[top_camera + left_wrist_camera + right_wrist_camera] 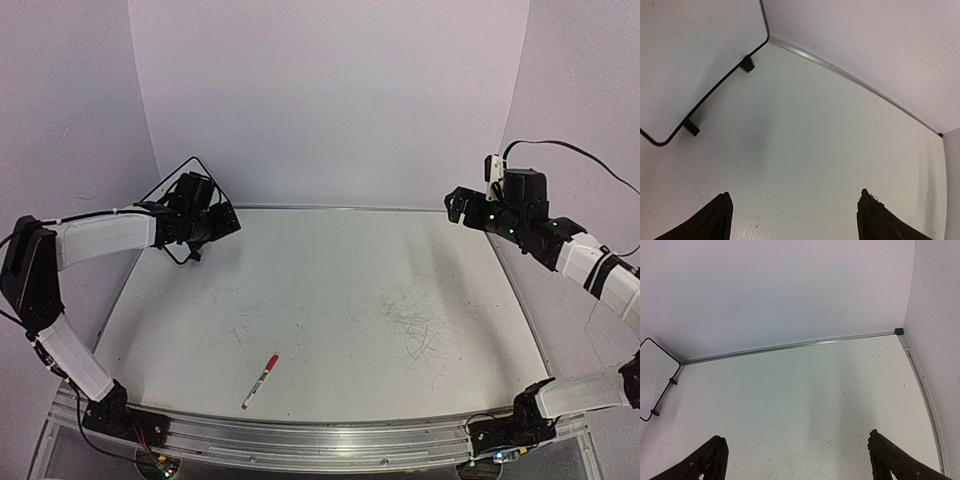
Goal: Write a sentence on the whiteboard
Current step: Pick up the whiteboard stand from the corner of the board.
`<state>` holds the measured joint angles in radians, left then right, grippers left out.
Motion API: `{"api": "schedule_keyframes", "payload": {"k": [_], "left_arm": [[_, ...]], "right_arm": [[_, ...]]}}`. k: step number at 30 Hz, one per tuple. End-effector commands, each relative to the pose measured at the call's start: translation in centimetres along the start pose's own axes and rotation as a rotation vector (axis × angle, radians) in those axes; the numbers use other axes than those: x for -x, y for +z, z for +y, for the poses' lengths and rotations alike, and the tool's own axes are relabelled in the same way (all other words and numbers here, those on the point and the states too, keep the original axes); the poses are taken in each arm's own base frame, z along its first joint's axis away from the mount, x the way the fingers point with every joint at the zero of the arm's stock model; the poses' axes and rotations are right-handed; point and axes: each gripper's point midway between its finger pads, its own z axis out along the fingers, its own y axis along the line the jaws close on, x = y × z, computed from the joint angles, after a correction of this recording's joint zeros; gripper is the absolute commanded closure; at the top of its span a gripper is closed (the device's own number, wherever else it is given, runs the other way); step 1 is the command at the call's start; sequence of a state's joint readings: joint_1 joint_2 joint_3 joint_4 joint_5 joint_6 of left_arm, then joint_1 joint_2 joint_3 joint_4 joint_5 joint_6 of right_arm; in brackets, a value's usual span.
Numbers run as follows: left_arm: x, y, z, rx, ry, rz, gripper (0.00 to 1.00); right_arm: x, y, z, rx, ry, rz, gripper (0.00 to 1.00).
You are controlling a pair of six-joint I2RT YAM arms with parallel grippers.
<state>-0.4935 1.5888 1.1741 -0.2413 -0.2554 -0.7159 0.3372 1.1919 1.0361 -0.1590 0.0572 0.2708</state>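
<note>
The whiteboard (690,60), white with a thin black frame and two small black feet, stands tilted at the table's far left corner. Its face is plain white, and the sentence is out of view. From above, the whiteboard (168,190) is mostly hidden behind my left arm. My left gripper (230,222) hovers just right of it, open and empty (795,192). My right gripper (452,205) is raised over the far right of the table, open and empty (796,435). Its camera catches the whiteboard (655,375) far off at the left.
A marker (260,381) with a red cap lies on the table near the front edge, left of centre. Grey scribble scuffs (415,325) mark the tabletop at centre right. White walls close in the back and both sides, with a metal rail (790,346) along the far edge.
</note>
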Motion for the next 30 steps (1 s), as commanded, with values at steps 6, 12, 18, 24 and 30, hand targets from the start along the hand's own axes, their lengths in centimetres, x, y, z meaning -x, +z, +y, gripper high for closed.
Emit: {"api": "schedule_keyframes", "payload": {"k": [6,12,18,24,30], "left_arm": [[-2.5,4.9,7.0,0.408,-0.262,-0.07,0.19],[-3.5,8.1,8.4,0.522,-0.285,-0.102,0.23],[-2.6,11.2,9.9,0.595,-0.257,-0.153,0.27],[-2.0,12.4,12.3,0.655,-0.267,-0.171,0.29],[-2.3,13.8,14.1,0.69,-0.273,-0.155,0.34]], "right_arm": [[0.6,-0.6,1.1,0.051,0.028,-0.035,0.02],[0.5,-0.7,1.3,0.068,0.029,-0.042,0.02],[0.5,-0.8,1.5,0.082,0.03,-0.046,0.02],[0.9,-1.7,1.4,0.087,0.033,-0.072,0.02],[1.1,-1.9,1.5,0.094,0.038,-0.085,0.02]]}}
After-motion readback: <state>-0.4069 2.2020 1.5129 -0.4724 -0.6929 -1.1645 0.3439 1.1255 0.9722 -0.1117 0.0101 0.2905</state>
